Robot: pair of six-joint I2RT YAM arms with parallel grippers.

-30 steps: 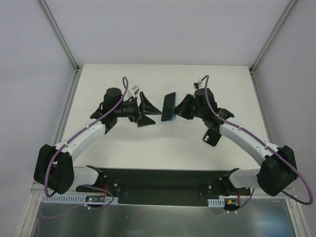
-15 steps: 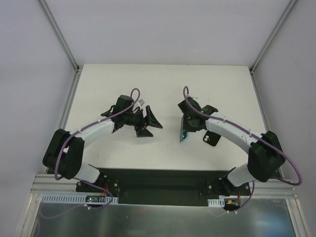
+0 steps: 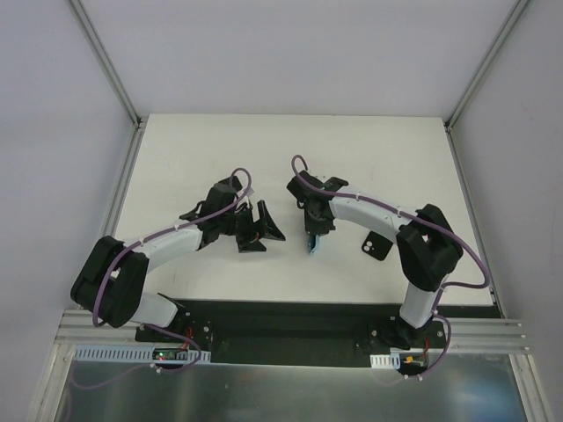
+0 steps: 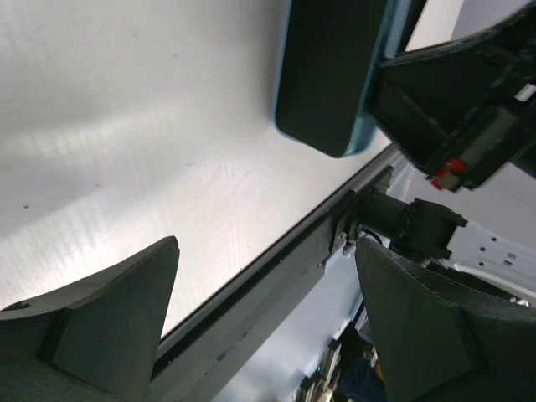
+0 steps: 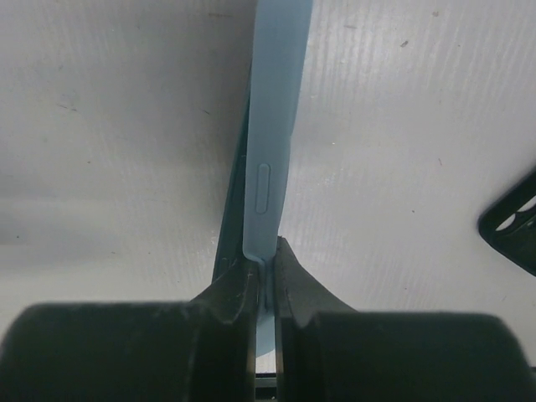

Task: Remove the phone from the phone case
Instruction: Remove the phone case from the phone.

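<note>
Spanning the near edge, a black mounting plate (image 3: 281, 321) carries both arm bases. Beyond it, on the white tabletop (image 3: 220, 149), a small black rectangular item (image 3: 376, 248) with round openings at one end lies flat. It is beside the right forearm and apart from the other things.

Slightly farther in, the right gripper (image 5: 266, 260) has its jaws pinching one edge of a light-blue phone case (image 5: 274, 117). The case is held on edge with its long axis roughly level along the tabletop; whether its lower edge touches cannot be told. An oblong side button (image 5: 262, 188) is moulded into the case edge just past the jaws. The dark flat phone (image 4: 331, 67) sits in the case. Its face is turned toward the left arm, and the light-blue rim shows along one side.

The left gripper (image 3: 262, 230) stands to the left of the case, near it but apart, with its jaws spread wide. In the left wrist view, a small white label (image 4: 526, 92) on the right gripper's body is too small to read.
</note>
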